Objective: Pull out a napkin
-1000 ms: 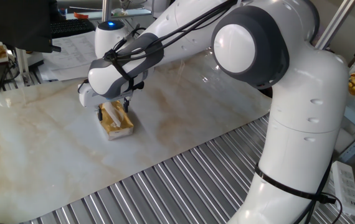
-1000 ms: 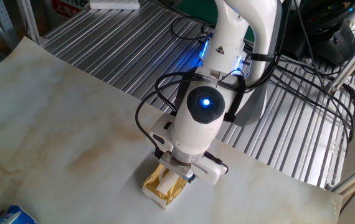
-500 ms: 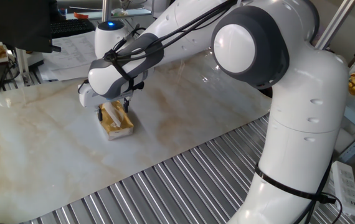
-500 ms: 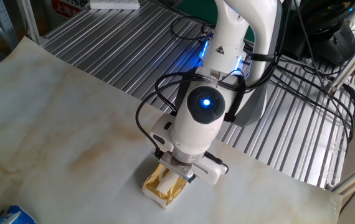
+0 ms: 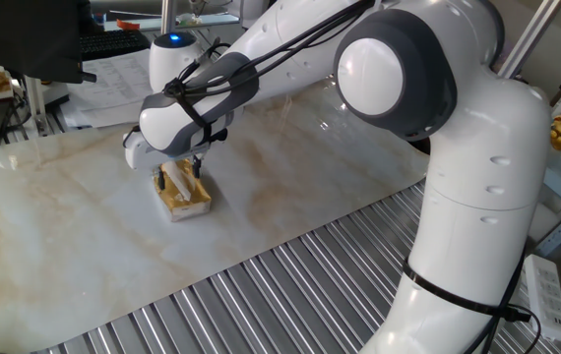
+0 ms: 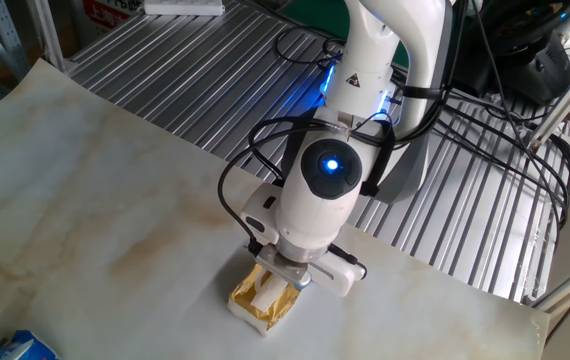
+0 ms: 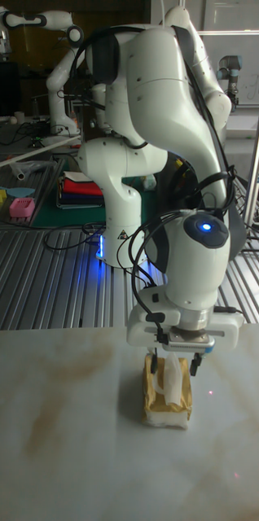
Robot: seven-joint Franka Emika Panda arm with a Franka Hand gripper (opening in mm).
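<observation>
A small yellow-orange tissue pack (image 5: 188, 205) (image 6: 253, 313) (image 7: 166, 409) lies on the marble tabletop (image 5: 84, 246). A white napkin (image 7: 174, 380) (image 6: 265, 295) (image 5: 177, 181) stands up out of the slot in its top. My gripper (image 5: 179, 175) (image 6: 287, 283) (image 7: 176, 361) points straight down over the pack. One dark finger stands on each side of the napkin tuft, and a gap shows between fingers and paper, so it reads as open. In the other fixed view the wrist hides most of the fingers.
Printed paper sheets (image 5: 113, 74) lie at the table's far edge. Ribbed metal decking (image 5: 261, 295) (image 6: 195, 70) runs along the tabletop's sides. A blue packet (image 6: 20, 347) sits at one corner. Cables (image 6: 465, 110) hang near the arm's base.
The arm stays over the pack. The fingers seem to have drawn slightly closer to the napkin tuft.
</observation>
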